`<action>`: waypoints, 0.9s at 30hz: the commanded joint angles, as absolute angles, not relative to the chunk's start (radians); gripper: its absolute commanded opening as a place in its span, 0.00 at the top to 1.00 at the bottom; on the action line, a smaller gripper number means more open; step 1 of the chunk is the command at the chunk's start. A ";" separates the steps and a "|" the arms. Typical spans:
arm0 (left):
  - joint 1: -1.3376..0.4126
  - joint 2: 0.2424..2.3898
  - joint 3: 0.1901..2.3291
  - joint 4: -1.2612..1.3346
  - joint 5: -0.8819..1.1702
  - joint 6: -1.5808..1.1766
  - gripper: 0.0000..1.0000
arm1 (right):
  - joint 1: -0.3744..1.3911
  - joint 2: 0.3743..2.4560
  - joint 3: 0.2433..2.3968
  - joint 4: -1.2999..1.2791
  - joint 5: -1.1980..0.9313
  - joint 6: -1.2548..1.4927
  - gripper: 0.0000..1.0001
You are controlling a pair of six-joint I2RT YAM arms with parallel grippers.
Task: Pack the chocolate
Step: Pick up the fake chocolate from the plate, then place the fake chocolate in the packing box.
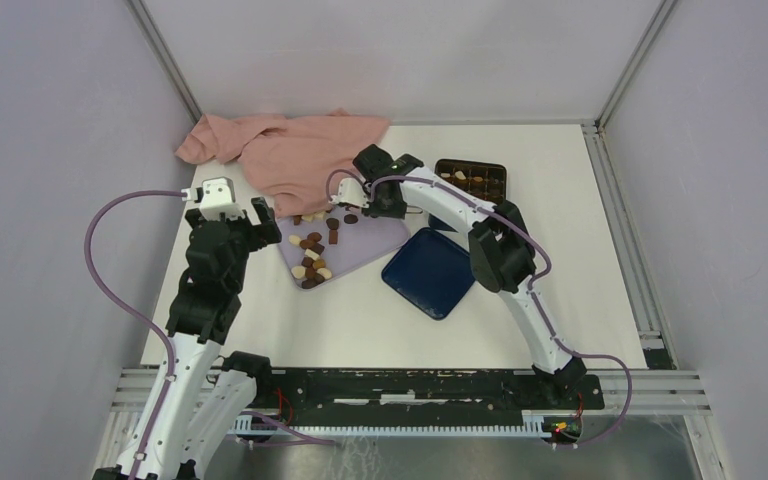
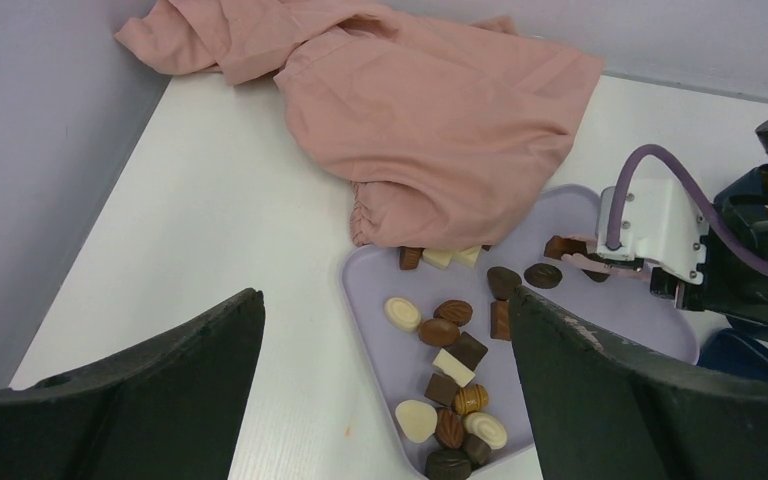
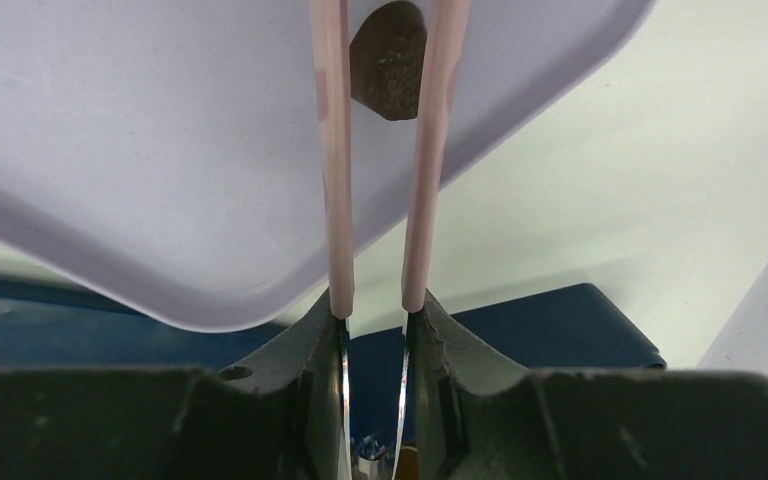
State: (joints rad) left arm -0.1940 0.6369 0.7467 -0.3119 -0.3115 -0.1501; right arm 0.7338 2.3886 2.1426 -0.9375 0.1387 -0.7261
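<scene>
Pick step. Your right gripper (image 3: 386, 130) pinches one dark chocolate (image 3: 388, 62) near the lilac tray's (image 3: 140, 150) 12 o'clock edge. The other pieces (image 1: 312, 255) lie scattered toward 7. Your left gripper (image 2: 385, 295) gapes empty at 9. Next, likely: lift straight, then carry to the grid box (image 1: 471, 178) at 2.

The place is a laboratory robot test cell. A white surface (image 1: 360, 320) is enclosed by plain grey panels (image 1: 50, 120) set in aluminium frame profiles (image 1: 636, 60). The left arm (image 1: 205, 290) and right arm (image 1: 500, 260), both cabled, are bolted to a black rail (image 1: 410, 385).
</scene>
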 commanded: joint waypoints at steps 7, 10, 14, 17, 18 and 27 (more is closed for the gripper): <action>-0.193 0.635 0.755 -0.281 -0.320 -0.093 0.04 | 0.739 2.199 2.133 -0.949 0.049 -0.693 0.90; -0.193 0.635 0.755 -0.280 -0.323 -0.093 0.04 | 0.731 2.133 2.094 -0.954 0.031 -0.691 0.90; -0.193 0.634 0.755 -0.282 -0.329 -0.092 0.04 | 0.685 2.031 2.009 -0.953 0.003 -0.687 0.90; -0.193 0.632 0.755 -0.282 -0.329 -0.093 0.04 | 0.616 1.946 1.911 -0.938 -0.049 -0.691 0.89; -0.193 0.632 0.755 -0.282 -0.329 -0.093 0.04 | 0.588 1.915 1.875 -0.928 -0.069 -0.692 0.89; -0.193 0.644 0.755 -0.282 -0.312 -0.096 0.04 | 0.304 1.702 1.487 -0.796 -0.169 -0.715 0.88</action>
State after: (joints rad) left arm -0.1940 0.6380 0.7467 -0.3119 -0.3126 -0.1501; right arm 0.3649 1.7767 1.5917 -0.8696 -0.1093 -0.7040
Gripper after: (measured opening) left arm 0.961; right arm 0.309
